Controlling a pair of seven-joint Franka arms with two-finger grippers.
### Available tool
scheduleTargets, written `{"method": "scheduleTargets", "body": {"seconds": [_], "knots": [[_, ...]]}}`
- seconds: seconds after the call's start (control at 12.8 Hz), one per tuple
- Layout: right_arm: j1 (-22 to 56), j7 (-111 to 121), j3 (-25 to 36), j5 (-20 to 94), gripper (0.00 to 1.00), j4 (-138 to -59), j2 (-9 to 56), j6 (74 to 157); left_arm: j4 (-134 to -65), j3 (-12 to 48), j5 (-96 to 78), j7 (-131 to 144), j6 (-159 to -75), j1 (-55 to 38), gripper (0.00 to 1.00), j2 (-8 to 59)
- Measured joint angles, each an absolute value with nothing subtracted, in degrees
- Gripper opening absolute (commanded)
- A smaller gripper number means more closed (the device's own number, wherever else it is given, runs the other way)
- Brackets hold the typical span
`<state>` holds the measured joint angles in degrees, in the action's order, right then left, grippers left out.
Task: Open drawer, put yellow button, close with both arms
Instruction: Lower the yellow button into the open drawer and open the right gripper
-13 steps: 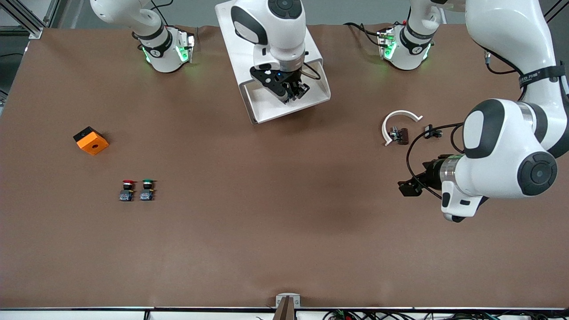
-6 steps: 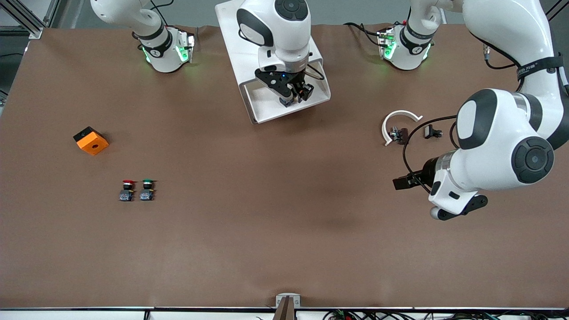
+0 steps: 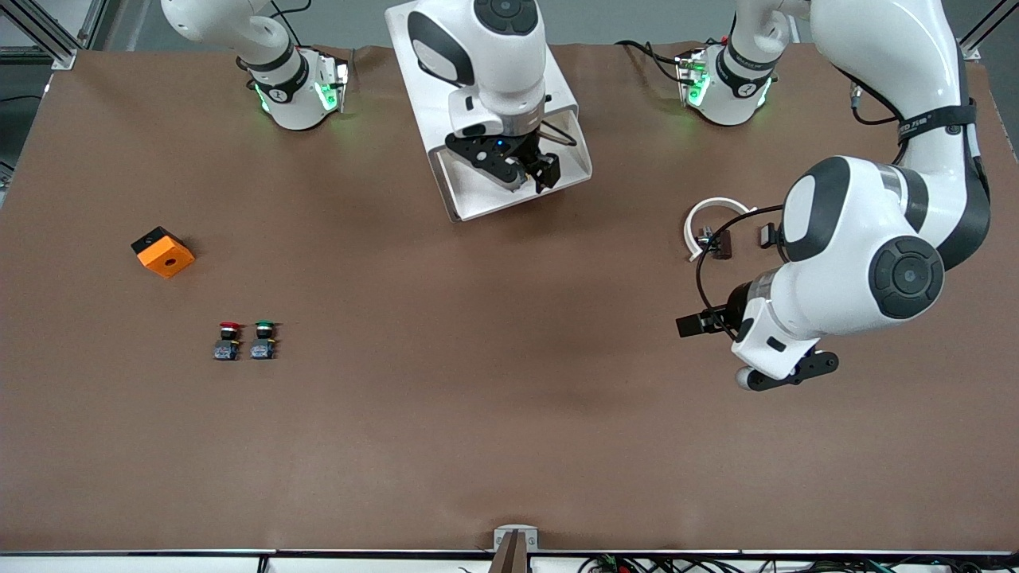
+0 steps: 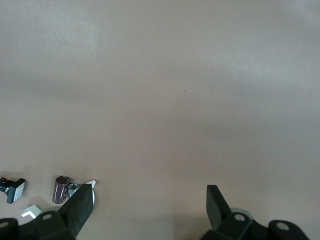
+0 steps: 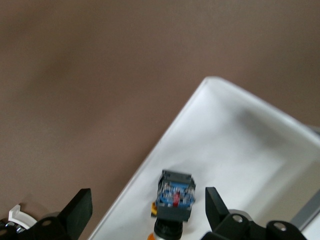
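The yellow button [image 5: 174, 200] lies in the open drawer [image 3: 478, 195], on its white floor beside one side wall; in the right wrist view its bluish base block faces up and only a sliver of the orange cap shows. In the front view the button itself is hidden under the arm. The drawer is pulled out of the white cabinet [image 3: 414, 48], which stands between the two arm bases.

The right end effector [image 5: 145, 210] hangs directly over the button inside the drawer, its fingers spread wide on either side of it and gripping nothing.

The left end effector [image 4: 147, 205] hovers over bare table [image 3: 509, 398] toward the left arm's end, fingers fully apart and empty. Near it lie a white curved ring piece [image 3: 712, 215] and a small dark cylindrical part [image 4: 61, 189].

Toward the right arm's end sit a red-capped button [image 3: 228, 341] and a green-capped button [image 3: 263, 340], side by side, with an orange block [image 3: 163, 251] farther from the front camera than they are
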<state>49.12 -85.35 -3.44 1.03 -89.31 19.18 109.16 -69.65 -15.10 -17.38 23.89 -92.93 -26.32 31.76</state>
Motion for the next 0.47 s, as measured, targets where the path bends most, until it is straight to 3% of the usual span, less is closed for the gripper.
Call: {"method": "scheduleTargets", "body": {"seconds": [0.47], "knots": [[35.80,-55.40,-2.92,3.36,1.00,-82.45,18.59,98.58,-70.44,-14.98,-14.11,23.88,-93.14,-28.64,1.00,32.06]]}}
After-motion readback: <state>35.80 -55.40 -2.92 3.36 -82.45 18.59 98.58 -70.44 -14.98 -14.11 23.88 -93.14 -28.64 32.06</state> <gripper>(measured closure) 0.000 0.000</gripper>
